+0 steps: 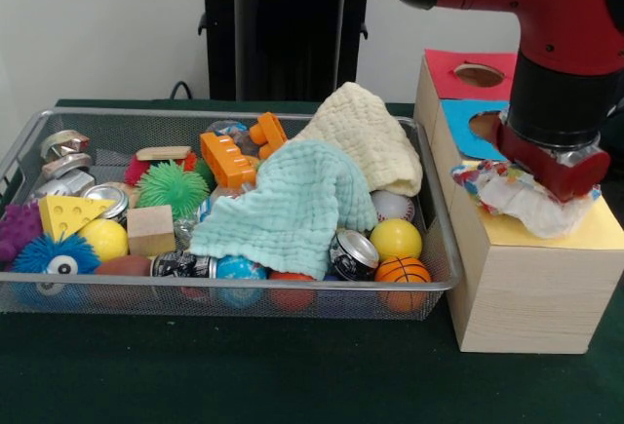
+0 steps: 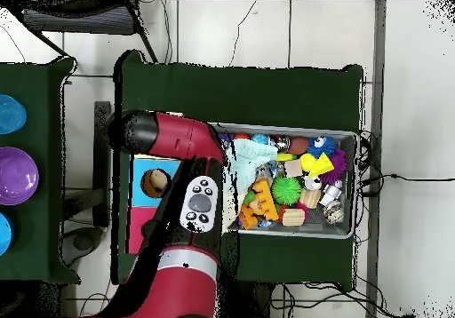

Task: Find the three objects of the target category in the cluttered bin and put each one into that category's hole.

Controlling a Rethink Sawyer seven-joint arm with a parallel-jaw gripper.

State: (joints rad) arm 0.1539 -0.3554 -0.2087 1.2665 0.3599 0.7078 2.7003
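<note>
1. Over the wooden box (image 1: 531, 288) at the bin's side, the gripper (image 1: 546, 173) sits low above the yellow panel, pinching a crumpled plastic wrapper (image 1: 517, 198), white with coloured print at one end. The wrapper stops short of the box's front edge.
2. Fingers are hidden by the red wrist housing; the pinch is inferred from the wrapper bunched beneath it.
3. Holes: red panel hole (image 1: 479, 75) and blue panel hole (image 1: 485, 126) are visible. Any hole in the yellow panel is covered by wrist and wrapper; cannot confirm alignment.
4. Risk: if released off-centre, the light wrapper would probably settle on the lid or slide off the front, not drop in.
5. Risk: crumpled film may spring open and bridge the hole, or cling to the pads on release.
6. Risk: the wrist is close to the box top; further descent could press into the lid.
7. Wire bin (image 1: 29, 151) stays cluttered. The mint cloth (image 1: 288, 210) and cream cloth (image 1: 366, 136) cover much of it, so remaining targets may be buried.
8. Writing: printing shows on the wrapper and on the cans (image 1: 353, 253), none legible. No brand readable.
9. Overhead view: arm (image 2: 182, 199) covers the box's yellow end.
</note>
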